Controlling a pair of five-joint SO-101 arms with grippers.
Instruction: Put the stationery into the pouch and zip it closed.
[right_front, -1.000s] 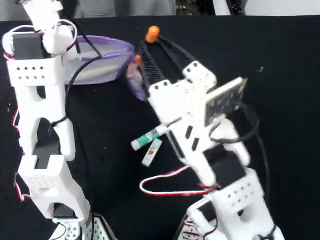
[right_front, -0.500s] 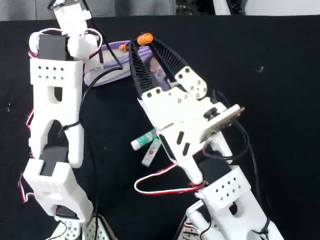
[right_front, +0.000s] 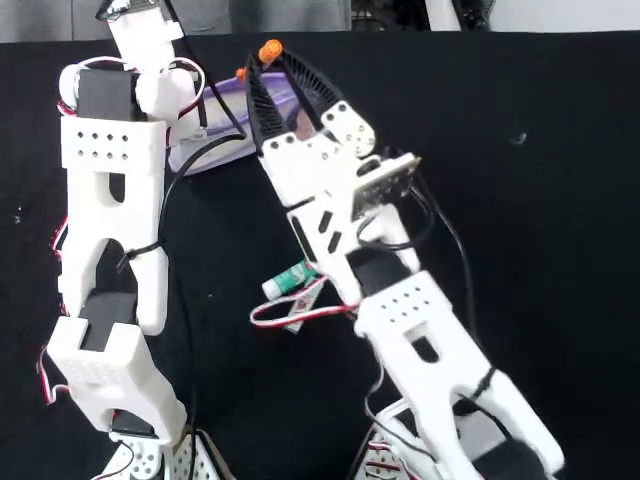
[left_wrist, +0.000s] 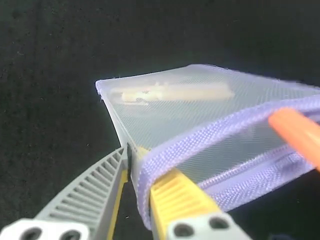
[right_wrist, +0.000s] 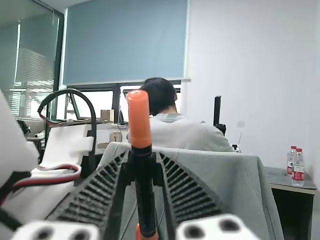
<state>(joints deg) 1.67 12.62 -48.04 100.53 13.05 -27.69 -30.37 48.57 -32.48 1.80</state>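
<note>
We see the right gripper (right_wrist: 141, 156) closed narrow on a pen (right_wrist: 138, 117), its barrel black and its orange cap standing out past the fingertips. In the high view that gripper (right_front: 262, 66) is raised over the far side of the table (right_front: 560, 200), right at the pouch (right_front: 195, 157). The left gripper (left_wrist: 131, 156) pinches a corner of the pouch (left_wrist: 200, 120) between its grey and yellow fingers, with the lilac mesh bag's purple-edged mouth parted. An orange tip (left_wrist: 295, 135) sits at that mouth's rim; whether it touches we cannot tell. A pale stick (left_wrist: 170, 92) lies inside, seen through the mesh. On the table near the right arm lie a green-and-white tube (right_front: 290, 279) and, just beside it, a second tube (right_front: 308, 298) partly under a red-and-white cable (right_front: 262, 320).
</note>
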